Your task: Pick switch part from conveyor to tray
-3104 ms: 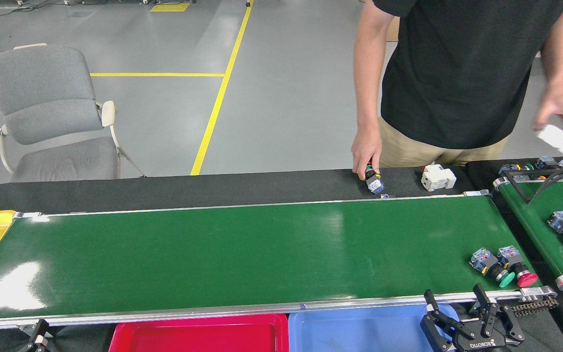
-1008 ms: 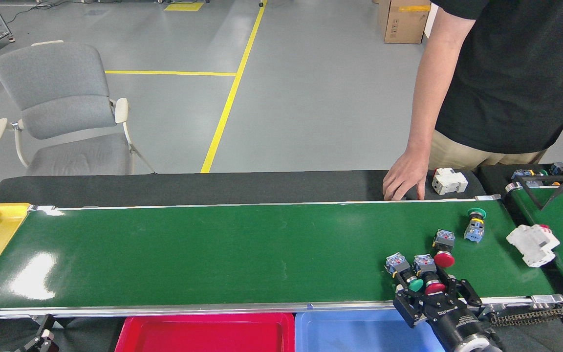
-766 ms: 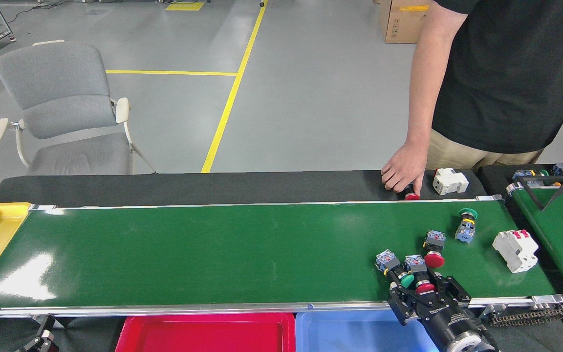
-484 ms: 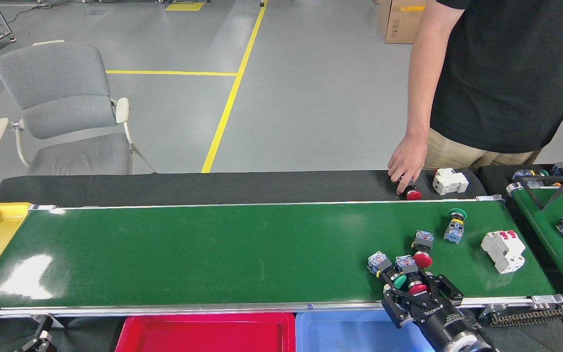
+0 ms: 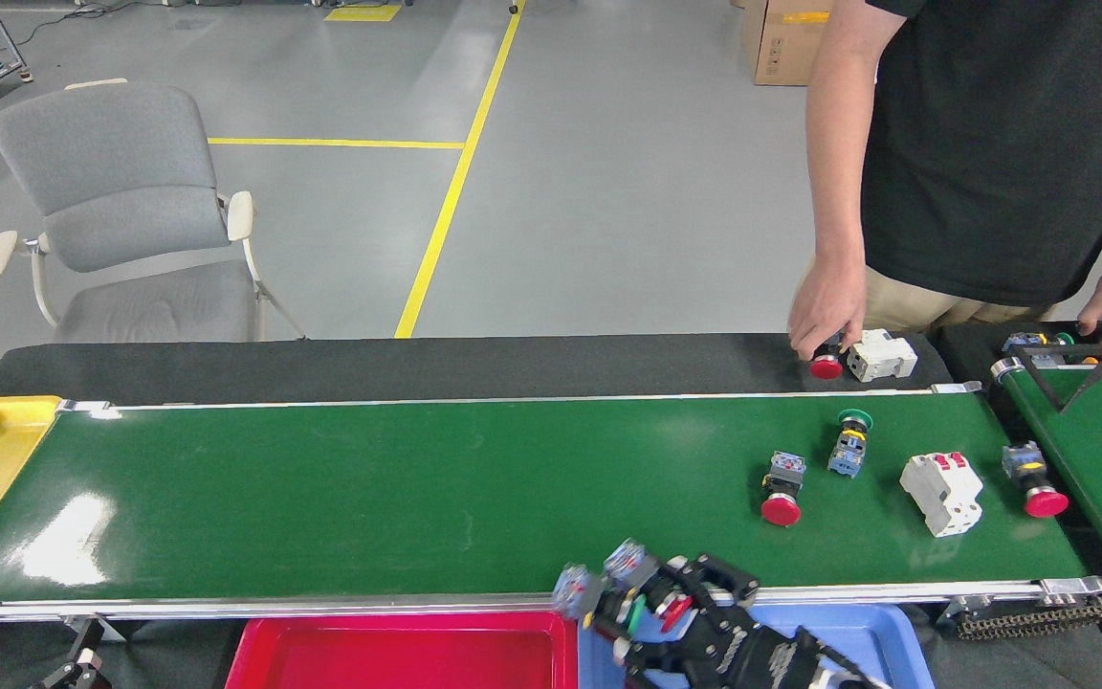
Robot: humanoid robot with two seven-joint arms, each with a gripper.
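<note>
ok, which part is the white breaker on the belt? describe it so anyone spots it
Start at the right end of the long green conveyor. The white breaker lies there between two push buttons: the only boxy white part on that belt, with red tabs on top.

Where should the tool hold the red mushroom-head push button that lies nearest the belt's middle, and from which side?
Grip the red mushroom-head push button across its narrow black neck, between the red cap and the grey-blue contact block. It lies on its side, cap toward the robot, so come from above with the fingers closing left and right.

No legible txt, labels or nos. anywhere.
</note>
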